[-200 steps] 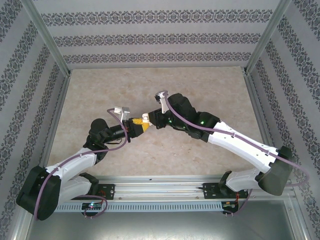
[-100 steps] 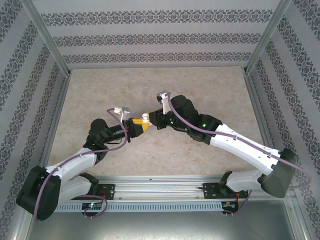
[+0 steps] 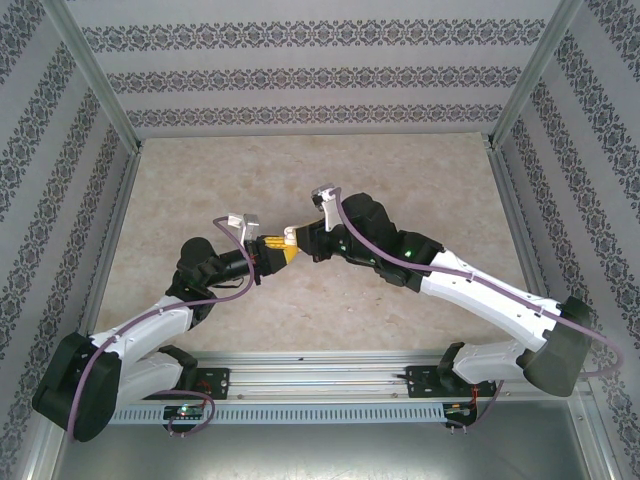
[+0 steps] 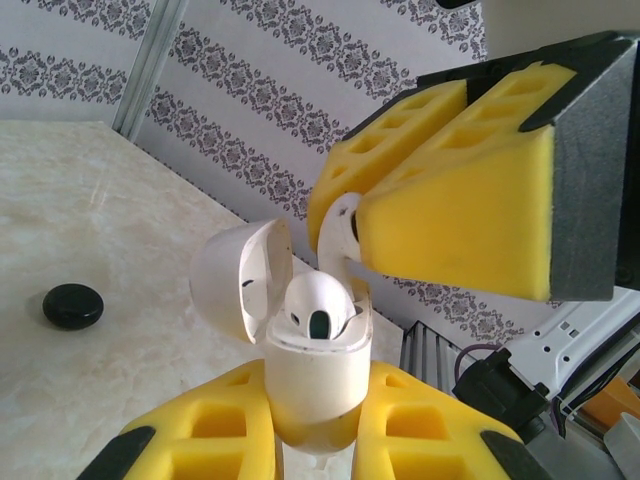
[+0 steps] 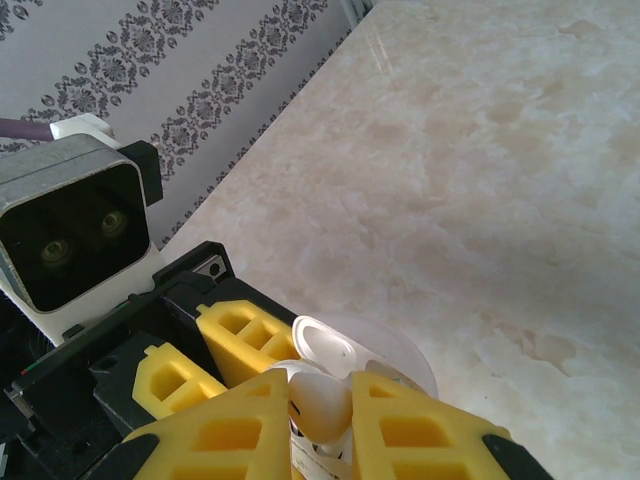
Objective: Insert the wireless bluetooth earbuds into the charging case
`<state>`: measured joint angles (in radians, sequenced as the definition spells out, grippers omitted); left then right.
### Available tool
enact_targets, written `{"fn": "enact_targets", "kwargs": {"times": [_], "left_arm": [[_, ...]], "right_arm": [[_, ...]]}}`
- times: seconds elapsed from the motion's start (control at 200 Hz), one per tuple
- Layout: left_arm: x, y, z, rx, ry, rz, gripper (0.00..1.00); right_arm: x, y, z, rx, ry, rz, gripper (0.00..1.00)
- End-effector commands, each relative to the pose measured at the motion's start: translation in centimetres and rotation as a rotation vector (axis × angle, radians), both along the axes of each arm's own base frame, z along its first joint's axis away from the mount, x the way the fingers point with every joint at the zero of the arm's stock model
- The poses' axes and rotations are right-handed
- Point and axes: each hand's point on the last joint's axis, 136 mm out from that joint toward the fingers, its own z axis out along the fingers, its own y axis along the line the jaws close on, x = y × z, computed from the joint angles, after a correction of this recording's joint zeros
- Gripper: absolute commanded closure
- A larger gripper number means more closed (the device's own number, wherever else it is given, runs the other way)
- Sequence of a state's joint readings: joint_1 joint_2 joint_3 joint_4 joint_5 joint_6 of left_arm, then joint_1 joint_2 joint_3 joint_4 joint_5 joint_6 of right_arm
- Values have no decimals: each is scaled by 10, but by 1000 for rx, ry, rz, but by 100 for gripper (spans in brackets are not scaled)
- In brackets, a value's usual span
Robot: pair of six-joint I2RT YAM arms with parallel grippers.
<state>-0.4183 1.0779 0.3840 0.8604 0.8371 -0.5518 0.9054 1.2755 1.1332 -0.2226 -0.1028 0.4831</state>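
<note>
The right gripper [image 4: 345, 210] hides most of the white earbud [image 4: 337, 240] it pinches; the charging case [image 4: 310, 370] base is buried inside the left gripper [image 4: 318, 410].

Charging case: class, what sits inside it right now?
One white earbud sits in the open charging case. The right claw pinches a second earbud above; its stem's end and socket are hidden.

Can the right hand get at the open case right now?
Likely yes. The left hand holds the case with its lid swung aside, and the right hand, pinching a white earbud, sits right at the rim.
</note>
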Motion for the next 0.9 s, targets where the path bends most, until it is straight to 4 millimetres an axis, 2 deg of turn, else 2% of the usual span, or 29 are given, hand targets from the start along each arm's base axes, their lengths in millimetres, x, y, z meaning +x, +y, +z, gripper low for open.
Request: {"fn": "enact_targets", "kwargs": {"times": [0.0,0.155,0.355,0.664,0.894], "left_arm": [[-4,0,21,-34,-76,1,100],[-5,2,21,-31,-77,8,100],[-4,2,19,-27,-72,16,100],[-3,2,14,-8,-62,14,100],[-2,1,14,-6,-61,14,100]], "right_arm": [[-18,5,-6,18,21,76,83],[-21,0,-10,19,12,77,77],[-24,0,-15,3,2,94,78],[-31,6,-9,-55,-31,171,79],[-35,7,-19,-108,-15,201,79]]}}
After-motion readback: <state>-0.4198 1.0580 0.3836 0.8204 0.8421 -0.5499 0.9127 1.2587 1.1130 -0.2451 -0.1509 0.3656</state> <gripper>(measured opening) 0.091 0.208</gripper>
